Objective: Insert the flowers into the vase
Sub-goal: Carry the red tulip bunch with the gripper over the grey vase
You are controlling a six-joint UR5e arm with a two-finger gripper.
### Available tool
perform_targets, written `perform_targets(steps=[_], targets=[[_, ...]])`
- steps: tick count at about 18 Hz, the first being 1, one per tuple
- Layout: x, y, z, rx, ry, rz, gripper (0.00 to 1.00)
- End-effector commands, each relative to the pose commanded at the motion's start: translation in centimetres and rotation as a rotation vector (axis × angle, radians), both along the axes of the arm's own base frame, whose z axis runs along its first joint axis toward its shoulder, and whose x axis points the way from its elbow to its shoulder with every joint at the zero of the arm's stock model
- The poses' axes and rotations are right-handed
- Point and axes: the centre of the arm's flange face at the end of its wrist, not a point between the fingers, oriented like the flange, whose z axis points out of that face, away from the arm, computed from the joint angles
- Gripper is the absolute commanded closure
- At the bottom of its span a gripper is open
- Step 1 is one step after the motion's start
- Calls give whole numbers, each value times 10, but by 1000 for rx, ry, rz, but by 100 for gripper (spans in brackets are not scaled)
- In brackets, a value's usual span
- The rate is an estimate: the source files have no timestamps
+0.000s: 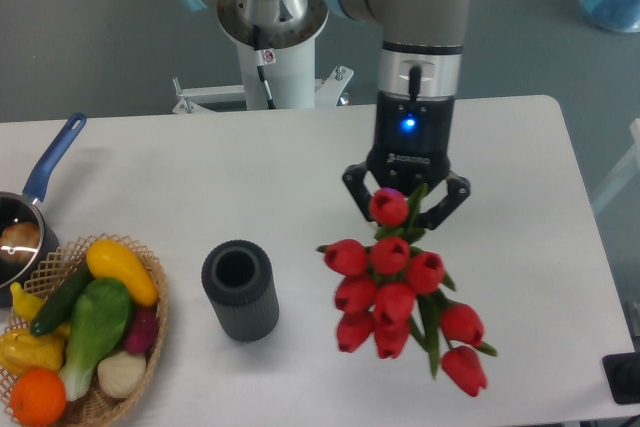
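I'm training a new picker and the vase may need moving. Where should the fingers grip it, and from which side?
Grip the vase across its ribbed side wall, coming from above: it stands upright, apart from the wicker basket and the flowers, and the ribs should resist slipping.

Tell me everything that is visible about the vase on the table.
The vase is a small dark grey cylinder with a ribbed side and a round open mouth; the inside looks dark and empty. It looks like matte plastic or ceramic. It stands upright on the white table, just right of the wicker basket and apart from it. Nothing touches it. The flowers, held by the end effector, are to its right, not yet in it.
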Motion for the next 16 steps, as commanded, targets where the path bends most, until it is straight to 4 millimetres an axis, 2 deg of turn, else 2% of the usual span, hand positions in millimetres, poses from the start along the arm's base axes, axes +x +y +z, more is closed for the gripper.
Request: perform_targets(steps=[6,10,16], targets=[[29,19,10,88,-36,-112,81],[55,35,10,98,-49,-170,81],[77,46,12,115,-62,-222,81]])
